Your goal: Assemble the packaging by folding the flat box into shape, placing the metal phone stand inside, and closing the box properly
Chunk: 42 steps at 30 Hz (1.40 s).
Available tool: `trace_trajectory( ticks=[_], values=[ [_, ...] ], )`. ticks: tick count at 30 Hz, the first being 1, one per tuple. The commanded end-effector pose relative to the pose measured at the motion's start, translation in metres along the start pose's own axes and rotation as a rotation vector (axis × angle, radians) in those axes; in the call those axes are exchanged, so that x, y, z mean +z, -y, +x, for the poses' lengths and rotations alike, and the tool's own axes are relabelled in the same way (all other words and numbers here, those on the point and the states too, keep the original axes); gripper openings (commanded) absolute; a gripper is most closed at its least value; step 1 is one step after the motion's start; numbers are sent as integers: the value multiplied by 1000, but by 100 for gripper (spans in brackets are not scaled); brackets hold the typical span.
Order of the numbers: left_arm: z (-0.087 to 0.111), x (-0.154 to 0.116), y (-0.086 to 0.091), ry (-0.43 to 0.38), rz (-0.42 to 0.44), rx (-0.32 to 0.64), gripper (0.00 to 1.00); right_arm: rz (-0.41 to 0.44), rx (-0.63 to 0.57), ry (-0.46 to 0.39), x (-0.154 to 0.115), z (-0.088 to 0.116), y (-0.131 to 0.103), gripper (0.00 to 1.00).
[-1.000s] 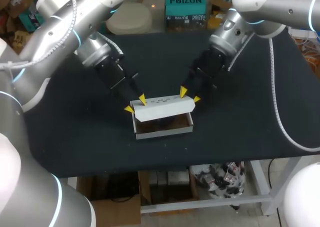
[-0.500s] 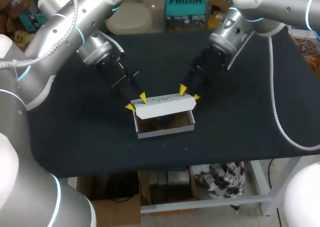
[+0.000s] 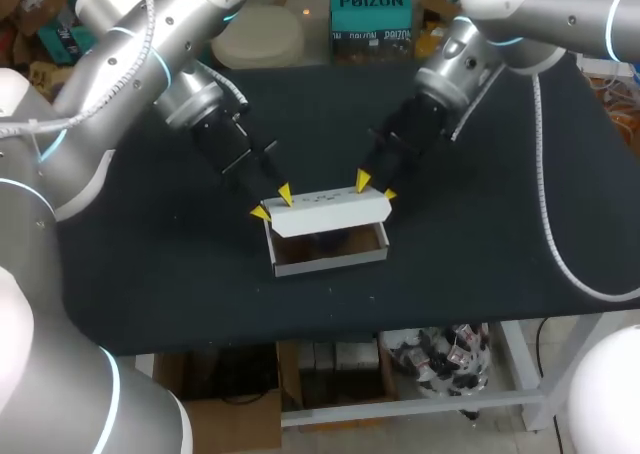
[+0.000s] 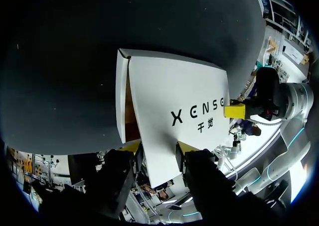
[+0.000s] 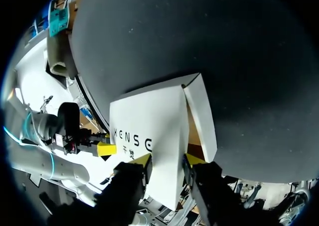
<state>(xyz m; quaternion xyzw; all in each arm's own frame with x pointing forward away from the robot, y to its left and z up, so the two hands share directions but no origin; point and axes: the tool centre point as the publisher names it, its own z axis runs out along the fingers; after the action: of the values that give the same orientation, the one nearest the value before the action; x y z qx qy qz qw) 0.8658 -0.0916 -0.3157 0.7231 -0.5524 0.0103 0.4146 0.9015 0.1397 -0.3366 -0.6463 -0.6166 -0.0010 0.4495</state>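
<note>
Box (image 3: 330, 254) open at the middle of the dark bench (image 3: 150, 274).
Its white lid (image 3: 330, 212) stands tilted above the brown inside; the left pincer (image 3: 272, 204) is clamped on the lid's left end, the right pincer (image 3: 376, 187) on its right end.

Soft, even light falls from above. The matte black desk (image 3: 500, 234) reads dark and flat; the white box lid (image 3: 330, 209) is bright, its interior in shadow.
</note>
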Motion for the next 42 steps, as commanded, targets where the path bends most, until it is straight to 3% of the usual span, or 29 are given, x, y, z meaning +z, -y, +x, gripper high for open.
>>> trace_trajectory(
  ticks=[1,42],
  values=[
    [3,3,9,3,-16,0,43,6,4,2,4,2,-3,43],
    [-10,10,7,-24,-15,2,43,6,-13,8,9,-4,-4,45]
  ],
)
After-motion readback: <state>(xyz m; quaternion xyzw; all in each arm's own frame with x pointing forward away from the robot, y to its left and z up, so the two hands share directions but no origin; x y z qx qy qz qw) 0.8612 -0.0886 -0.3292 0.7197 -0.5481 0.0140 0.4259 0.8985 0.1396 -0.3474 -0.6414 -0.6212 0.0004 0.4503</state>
